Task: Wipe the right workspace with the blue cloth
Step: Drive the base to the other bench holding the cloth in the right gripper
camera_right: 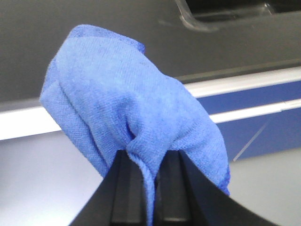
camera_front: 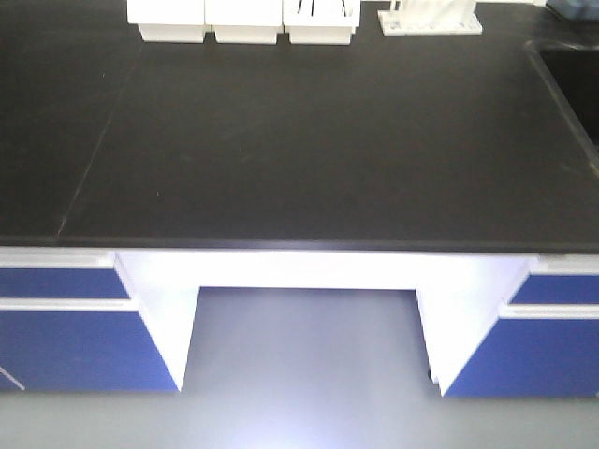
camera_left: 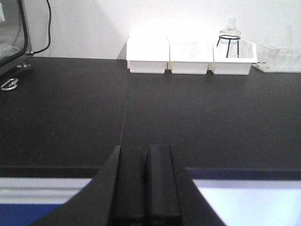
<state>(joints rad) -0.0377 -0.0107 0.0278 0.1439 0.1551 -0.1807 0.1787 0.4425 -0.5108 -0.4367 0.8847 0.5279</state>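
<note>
The right gripper (camera_right: 149,162), black w/ two flat fingers, is pinched tight on the small soft bright blue cloth (camera_right: 127,99). The cloth bunches up out of the jaws & fills about a third of the right wrist view. It is up in the air & touches no surface. Behind it runs the front edge of the wide matte black benchtop (camera_right: 28,52), then a white strip (camera_right: 23,125) & the blue cabinet fronts (camera_right: 268,134). Low down is grey floor (camera_right: 42,174). At the top of that view is a dark hole w/ a shiny rim, prob. the sink cut-out (camera_right: 225,14), but it's blurry.

The left gripper (camera_left: 146,155), also black, has its fingers pressed together w/ nothing between them. It hovers just off the bench's front edge & points across the top.

There's lots of open room. The middle of the black top is bare from the front edge back to the three white plastic trays (camera_left: 190,59) by the wall. A thin seam (camera_left: 124,113) runs front to back on the left side. A clear glass flask (camera_left: 230,30) stands in the right-hand tray. In the front view the sink cut-out bites into the far right side. Under the bench is a white-walled gap (camera_front: 309,271) btw the blue drawers.
</note>
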